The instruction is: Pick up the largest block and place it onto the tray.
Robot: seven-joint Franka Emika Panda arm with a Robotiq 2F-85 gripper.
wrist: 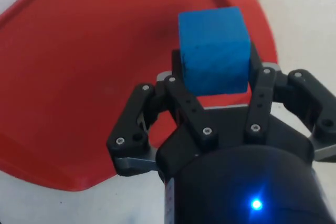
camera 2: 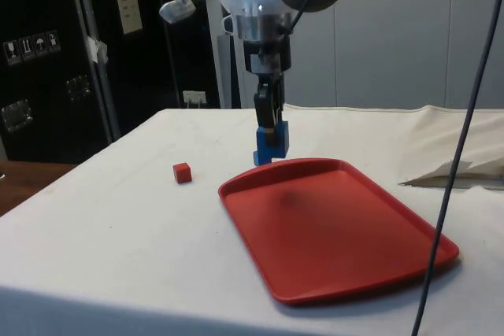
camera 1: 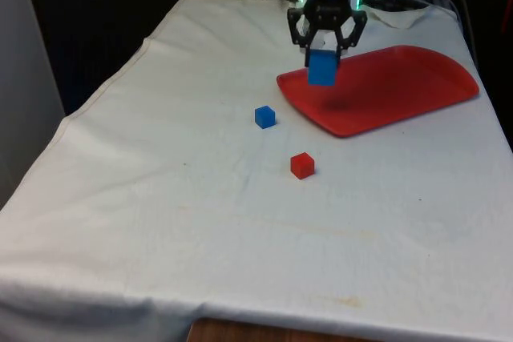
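My gripper (camera 1: pixel 323 60) (camera 2: pixel 270 133) (wrist: pixel 214 72) is shut on the large blue block (camera 1: pixel 322 69) (camera 2: pixel 272 145) (wrist: pixel 213 49) and holds it in the air. The block hangs over the edge of the red tray (camera 1: pixel 393 86) (camera 2: pixel 331 222) (wrist: pixel 89 66) on the front view's left. A dark shadow of the block lies on the tray below it. The tray lies flat on the white cloth, on the front view's right.
A small blue block (camera 1: pixel 265 116) sits on the cloth just beside the tray, on the front view's left. A small red block (camera 1: pixel 302 165) (camera 2: pixel 182 171) lies nearer the camera in the front view. A crumpled fold of cloth (camera 2: pixel 457 169) lies beyond the tray.
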